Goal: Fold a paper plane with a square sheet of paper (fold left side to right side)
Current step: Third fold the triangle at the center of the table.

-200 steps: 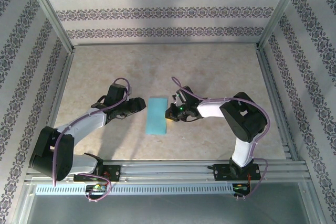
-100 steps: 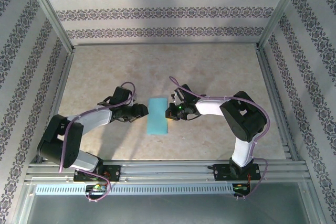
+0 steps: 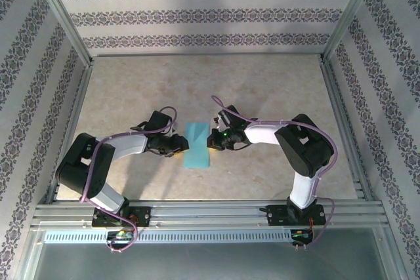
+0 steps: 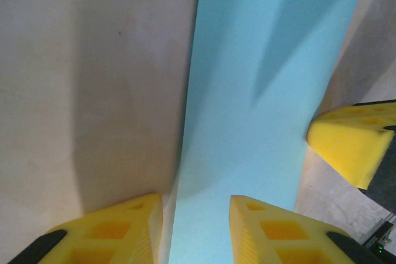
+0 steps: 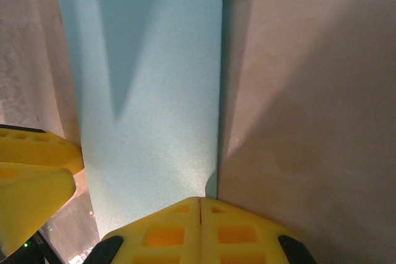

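Overhead camera sits high behind my bases, looking down over the whole table (image 3: 275,90). Both wrist cameras ride close, looking past my yellow fingertips (image 4: 114,227); they share the blue sheet (image 4: 260,91), seen from opposite edges.

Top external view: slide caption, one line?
Left gripper and shut right gripper flank the blue paper strip on the table.

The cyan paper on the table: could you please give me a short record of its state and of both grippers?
paper: cyan sheet, a narrow rectangle lying flat on the table
left gripper: open, one finger over the table and one over the sheet, straddling its left long edge
right gripper: shut, fingertips at the sheet's right long edge
lifted: nothing, the sheet lies flat
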`<state>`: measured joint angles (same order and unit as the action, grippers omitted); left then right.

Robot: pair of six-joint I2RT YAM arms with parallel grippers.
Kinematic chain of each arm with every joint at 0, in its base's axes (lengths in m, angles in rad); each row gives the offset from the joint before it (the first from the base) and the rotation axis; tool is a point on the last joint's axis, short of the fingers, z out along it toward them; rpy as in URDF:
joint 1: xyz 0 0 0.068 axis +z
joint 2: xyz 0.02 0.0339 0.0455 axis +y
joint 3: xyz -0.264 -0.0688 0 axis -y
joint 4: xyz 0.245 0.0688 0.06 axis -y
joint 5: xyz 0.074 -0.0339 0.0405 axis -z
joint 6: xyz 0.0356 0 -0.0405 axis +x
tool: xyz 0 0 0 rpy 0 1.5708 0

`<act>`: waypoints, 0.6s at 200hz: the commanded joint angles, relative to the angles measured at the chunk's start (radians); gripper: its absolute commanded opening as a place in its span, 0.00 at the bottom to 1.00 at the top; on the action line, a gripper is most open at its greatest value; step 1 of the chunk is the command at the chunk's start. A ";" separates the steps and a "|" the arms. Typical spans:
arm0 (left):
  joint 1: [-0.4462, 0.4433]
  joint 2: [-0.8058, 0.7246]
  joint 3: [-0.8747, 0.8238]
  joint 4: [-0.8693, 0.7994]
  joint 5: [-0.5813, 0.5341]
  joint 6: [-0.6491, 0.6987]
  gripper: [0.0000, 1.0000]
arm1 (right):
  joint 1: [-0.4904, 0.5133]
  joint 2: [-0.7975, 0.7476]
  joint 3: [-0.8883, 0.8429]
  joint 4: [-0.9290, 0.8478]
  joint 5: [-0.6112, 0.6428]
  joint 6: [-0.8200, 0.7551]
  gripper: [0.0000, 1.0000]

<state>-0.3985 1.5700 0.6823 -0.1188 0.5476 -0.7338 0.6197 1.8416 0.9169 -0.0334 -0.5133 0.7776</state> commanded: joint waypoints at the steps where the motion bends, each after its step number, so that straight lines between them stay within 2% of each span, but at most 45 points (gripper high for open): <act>1: -0.015 0.018 0.020 0.023 0.020 0.003 0.32 | 0.002 0.019 -0.005 -0.066 0.050 -0.022 0.00; 120: -0.022 0.011 0.000 0.135 0.056 -0.041 0.32 | 0.002 0.014 -0.012 -0.066 0.049 -0.021 0.00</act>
<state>-0.4076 1.5929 0.6853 -0.0486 0.5858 -0.7563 0.6197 1.8416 0.9169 -0.0334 -0.5133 0.7780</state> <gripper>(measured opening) 0.316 0.055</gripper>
